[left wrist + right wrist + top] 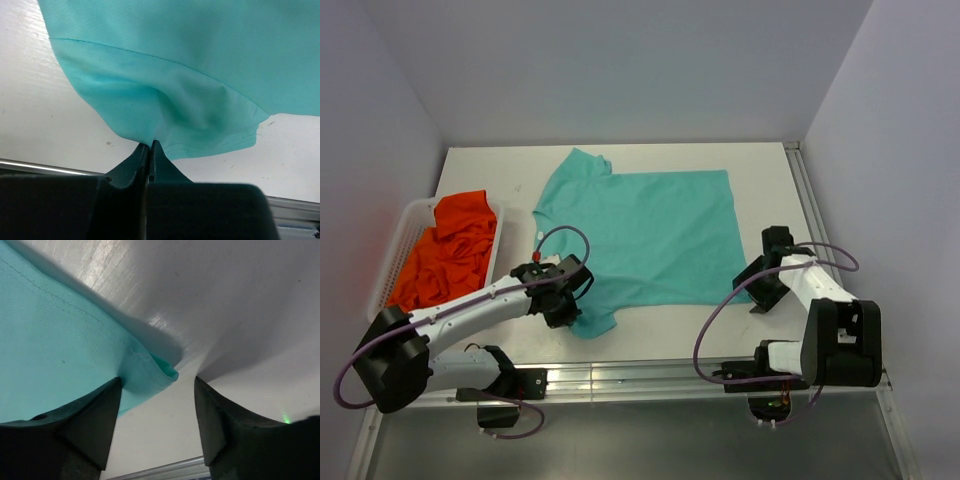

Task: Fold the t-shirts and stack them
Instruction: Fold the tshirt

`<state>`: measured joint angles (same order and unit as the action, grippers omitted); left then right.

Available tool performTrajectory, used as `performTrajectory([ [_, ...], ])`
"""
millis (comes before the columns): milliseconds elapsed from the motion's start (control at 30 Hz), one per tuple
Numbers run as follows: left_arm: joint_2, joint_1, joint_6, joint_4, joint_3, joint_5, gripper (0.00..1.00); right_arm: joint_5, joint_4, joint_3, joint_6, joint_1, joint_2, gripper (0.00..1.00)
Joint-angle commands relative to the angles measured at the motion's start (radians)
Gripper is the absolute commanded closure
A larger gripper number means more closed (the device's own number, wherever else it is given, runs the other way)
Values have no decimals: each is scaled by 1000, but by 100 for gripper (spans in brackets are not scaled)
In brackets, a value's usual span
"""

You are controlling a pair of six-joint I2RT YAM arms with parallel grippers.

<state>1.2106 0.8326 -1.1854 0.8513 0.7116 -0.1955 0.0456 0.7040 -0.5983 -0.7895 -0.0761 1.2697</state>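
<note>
— Fingers first: how do they stand, seen from overhead?
— Can't tell from up there. The left gripper (575, 300) sits at the near sleeve of the teal shirt (640, 230), which lies spread flat on the white table (760, 165). The right gripper (755, 290) is at the shirt's near hem corner. Orange shirts (450, 250) lie crumpled in a slatted white plastic basket (388, 262) at the table's left edge.
— And the left wrist camera?
— Its dark fingers (135, 162) are pressed together, pinching the sleeve's edge. The cloth is a fine mesh knit (a stitched seam line runs across it) and bunches into a soft hump above the pinch. The table looks scuffed and speckled.
— Right wrist?
— The fingers (95, 420) are spread wide: wedge-shaped, matte black, gripping nothing. The shirt's hemmed corner, slightly curled, lies in the gap between the fingertips, with glossy tabletop beyond it.
</note>
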Motion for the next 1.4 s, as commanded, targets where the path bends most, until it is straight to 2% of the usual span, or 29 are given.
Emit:
performTrajectory([
  [0, -34, -10, 27, 63, 48, -32, 100, -38, -141, 40, -28, 7, 49, 36],
  [133, -40, -24, 33, 75, 60, -30, 100, -39, -176, 34, -22, 7, 92, 53],
  [167, -40, -29, 35, 77, 63, -32, 100, -44, -170, 20, -17, 7, 102, 62],
  [233, -34, -32, 38, 83, 74, -36, 100, -44, -152, 8, -7, 7, 97, 75],
  [267, -34, -35, 40, 86, 77, -42, 100, -70, -141, -6, -5, 7, 80, 87],
  [367, -34, -39, 43, 97, 91, -53, 100, -85, -91, -30, -1, 7, 34, 100],
  [667, -149, -41, -2, 278, 175, -70, 100, -144, 225, -149, 30, 4, -186, 100],
  [800, -106, -59, 38, 302, 258, -58, 100, -132, 281, -190, 45, 6, -199, 100],
  [900, -25, -85, 102, 275, 336, -48, 100, -115, 273, -236, 53, 6, -146, 100],
  [1100, 165, -208, 277, 190, 506, -4, 100, -104, 233, -379, 70, 6, 22, 100],
  [1367, 432, -354, 431, 111, 719, 40, 100, -102, 232, -603, 76, 6, 256, 100],
])
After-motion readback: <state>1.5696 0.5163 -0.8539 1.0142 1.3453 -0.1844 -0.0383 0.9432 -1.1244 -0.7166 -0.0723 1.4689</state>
